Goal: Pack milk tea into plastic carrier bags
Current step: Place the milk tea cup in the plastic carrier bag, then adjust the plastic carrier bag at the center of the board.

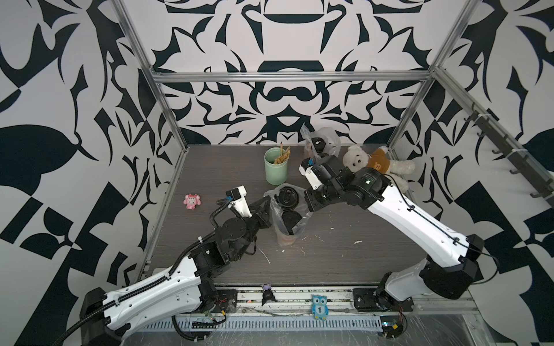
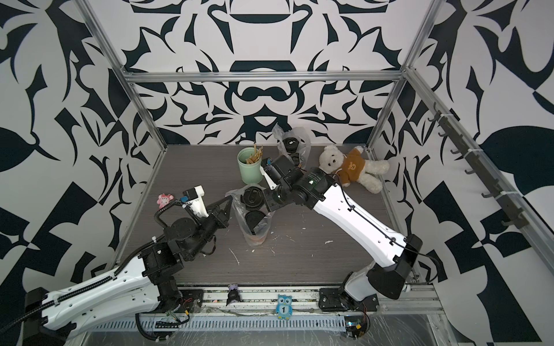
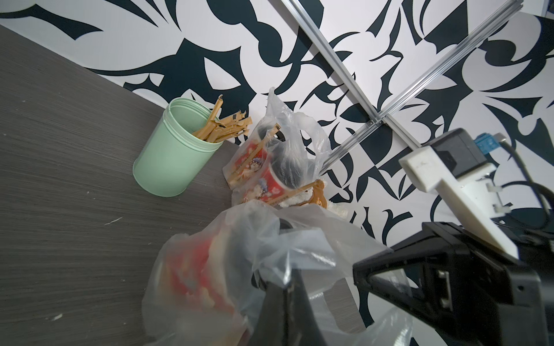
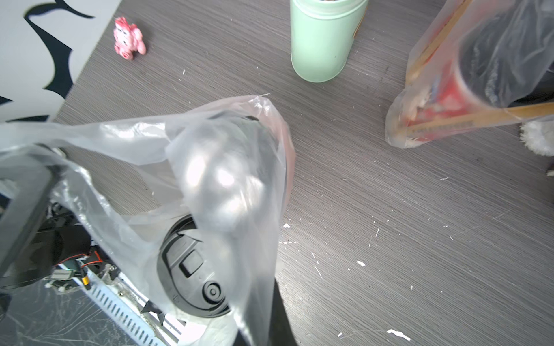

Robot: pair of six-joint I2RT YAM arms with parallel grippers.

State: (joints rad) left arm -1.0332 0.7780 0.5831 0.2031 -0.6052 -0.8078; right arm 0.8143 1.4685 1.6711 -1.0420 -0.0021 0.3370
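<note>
Top views show us two cups [image 1: 292, 220] apiece in the centre bag [image 1: 277, 223] and one-o'clock bag [image 1: 329, 136]. Left gripper [image 1: 269, 214] and right gripper [image 1: 306, 211] clamp shut on the centre bag's rim.

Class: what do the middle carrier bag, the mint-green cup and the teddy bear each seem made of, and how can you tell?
Carrier bag: thin clear glossy plastic film; crinkles, lids show through. Mint-green cup: probably matte plastic, perhaps painted metal; smooth, ridged rim. Teddy bear: fuzzy plush fabric.
</note>
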